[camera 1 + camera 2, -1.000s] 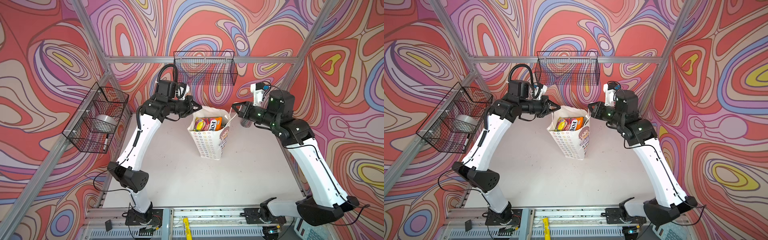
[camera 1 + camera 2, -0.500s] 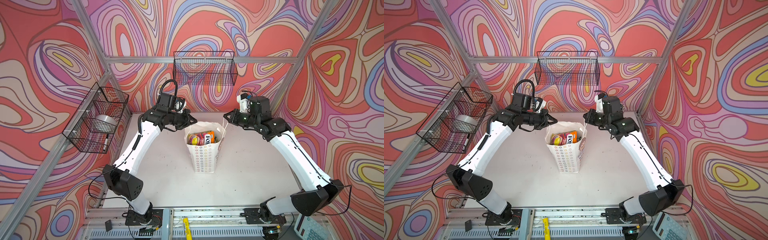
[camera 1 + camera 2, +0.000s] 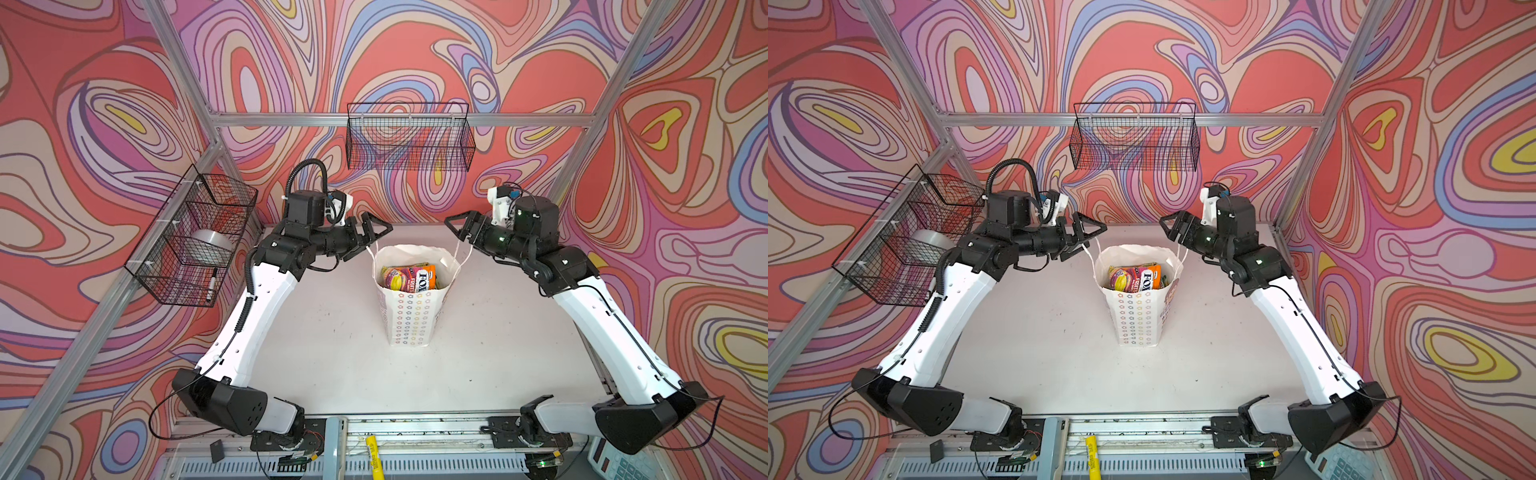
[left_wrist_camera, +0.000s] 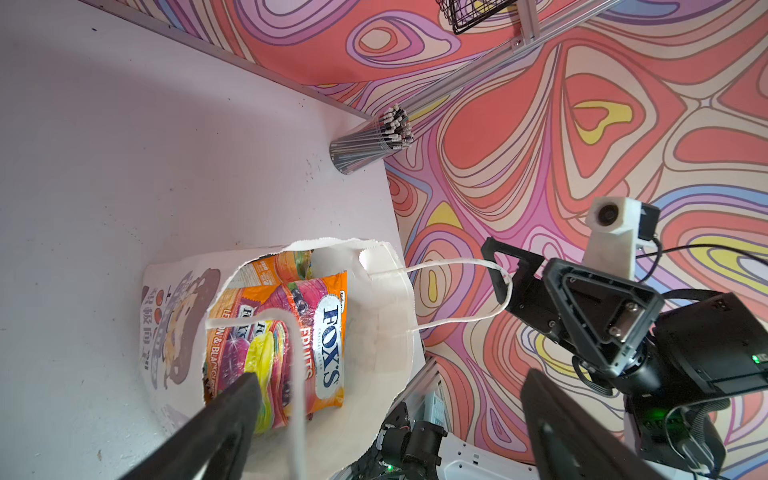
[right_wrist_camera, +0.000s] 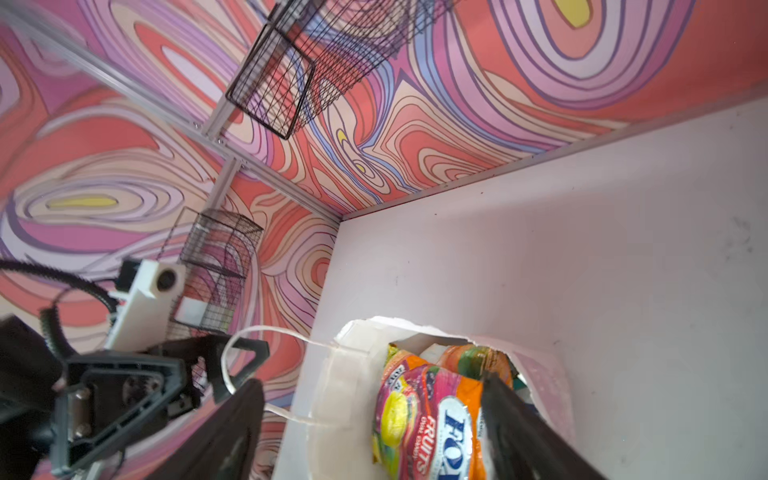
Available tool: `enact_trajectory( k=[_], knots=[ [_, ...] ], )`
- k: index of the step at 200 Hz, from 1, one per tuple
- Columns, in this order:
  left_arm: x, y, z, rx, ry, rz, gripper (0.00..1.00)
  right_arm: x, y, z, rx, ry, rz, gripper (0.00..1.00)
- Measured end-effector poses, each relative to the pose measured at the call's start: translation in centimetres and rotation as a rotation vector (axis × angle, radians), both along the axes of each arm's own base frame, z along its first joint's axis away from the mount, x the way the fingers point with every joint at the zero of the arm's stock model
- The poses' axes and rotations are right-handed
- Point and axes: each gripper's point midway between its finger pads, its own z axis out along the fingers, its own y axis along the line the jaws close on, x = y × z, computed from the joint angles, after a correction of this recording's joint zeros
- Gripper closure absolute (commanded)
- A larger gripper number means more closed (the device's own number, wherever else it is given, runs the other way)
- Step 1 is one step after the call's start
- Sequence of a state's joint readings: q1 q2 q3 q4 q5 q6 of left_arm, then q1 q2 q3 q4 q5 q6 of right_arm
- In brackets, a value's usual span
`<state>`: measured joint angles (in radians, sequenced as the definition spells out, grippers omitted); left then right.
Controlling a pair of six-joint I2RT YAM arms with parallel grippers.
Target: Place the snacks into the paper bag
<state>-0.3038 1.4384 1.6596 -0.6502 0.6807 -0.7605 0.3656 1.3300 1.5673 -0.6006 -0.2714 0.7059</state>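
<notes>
The left end effector (image 3: 376, 237) and right end effector (image 3: 455, 232) have just sprung open, releasing the cord handles (image 4: 453, 261) (still draped over them). The paper bag (image 3: 409, 320) stands mid-bench (image 3: 332, 353), with the snacks (image 3: 409, 277) inside: packing looks complete.

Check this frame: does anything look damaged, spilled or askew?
The bag's rim is a little wavy beside its printed face. Both cord handles hang looped over the open left hand and right hand. Otherwise the bag stands upright, snacks inside, nothing spilled.
</notes>
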Motion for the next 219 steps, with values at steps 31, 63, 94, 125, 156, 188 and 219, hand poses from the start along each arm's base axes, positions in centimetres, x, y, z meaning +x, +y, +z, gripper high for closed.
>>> enact_trajectory(
  k=[31,63,94,125,156,188,219],
  knots=[
    [-0.5,0.9,-0.4,0.015,0.01,0.012,0.0,-0.7,-1.8,-0.3,-0.004,0.056,-0.101,0.02],
    [-3.3,3.4,0.1,0.044,-0.009,0.063,0.0,-2.9,-5.0,2.1,-0.033,0.009,-0.218,0.02],
    [-7.6,7.0,2.0,0.097,-0.155,0.196,0.0,-6.4,-8.6,5.6,-0.073,-0.151,-0.317,0.01],
    [-10.3,12.0,-1.5,0.214,-0.239,0.42,0.0,-8.4,-12.0,2.3,-0.169,-0.205,-0.434,0.02],
    [-9.0,16.2,-11.4,0.384,-0.159,0.625,0.0,-6.7,-14.0,-7.2,-0.383,-0.121,-0.518,0.02],
    [-7.9,20.0,-20.6,0.612,-0.084,0.77,0.0,-4.2,-14.4,-16.2,-0.624,-0.02,-0.496,0.02],
    [-6.9,22.9,-23.1,0.795,-0.198,0.873,0.0,-2.9,-14.5,-19.9,-0.731,-0.073,-0.465,0.02]
  ],
)
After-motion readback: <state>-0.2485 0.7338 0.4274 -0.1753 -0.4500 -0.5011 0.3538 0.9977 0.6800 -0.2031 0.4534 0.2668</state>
